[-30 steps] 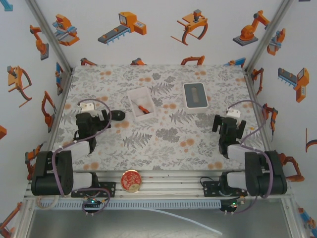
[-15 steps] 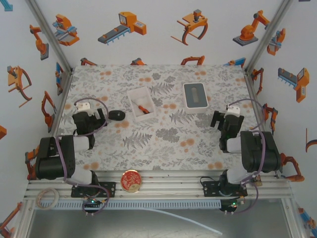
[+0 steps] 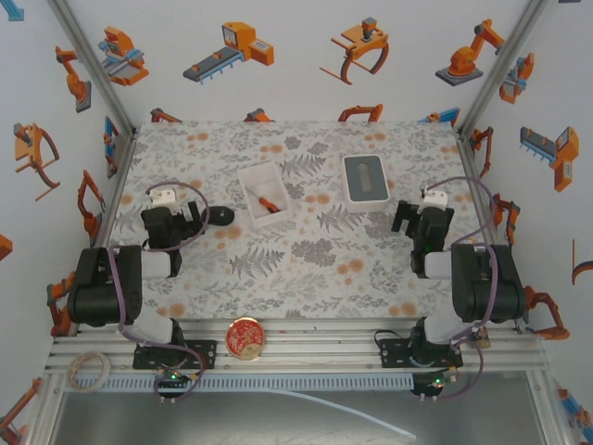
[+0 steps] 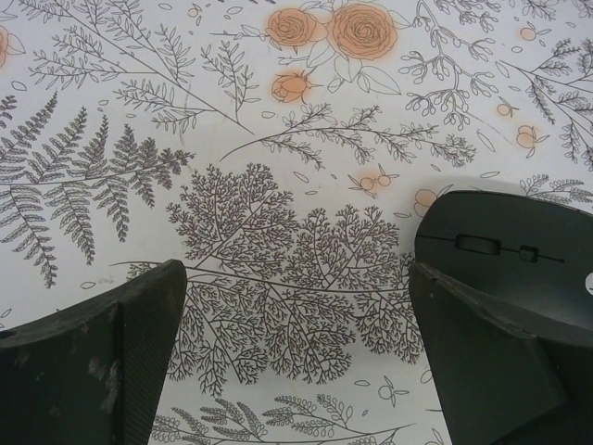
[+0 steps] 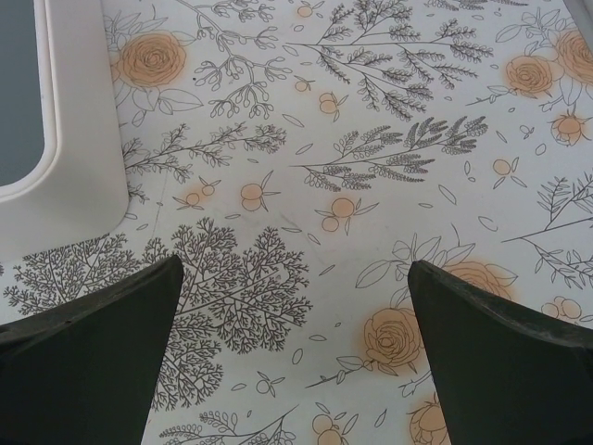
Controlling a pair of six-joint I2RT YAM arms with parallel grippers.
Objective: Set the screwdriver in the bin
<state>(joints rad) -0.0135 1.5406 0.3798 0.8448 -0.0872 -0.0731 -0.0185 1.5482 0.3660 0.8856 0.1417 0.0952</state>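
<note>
No word, number or brand can be read anywhere. The round red tin (image 3: 246, 336), well in front of the left jaws and off to their right, carries a gold marking too small to make out. The black mouse (image 4: 505, 264), just right of the left jaws, has seams but no legible lettering.

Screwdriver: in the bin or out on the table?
In. The top view shows the screwdriver lying inside the walls of the bin, with nothing gripping it.

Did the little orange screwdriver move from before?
No. The screwdriver lies in the same spot inside the bin, no nearer the grey box than before.
</note>
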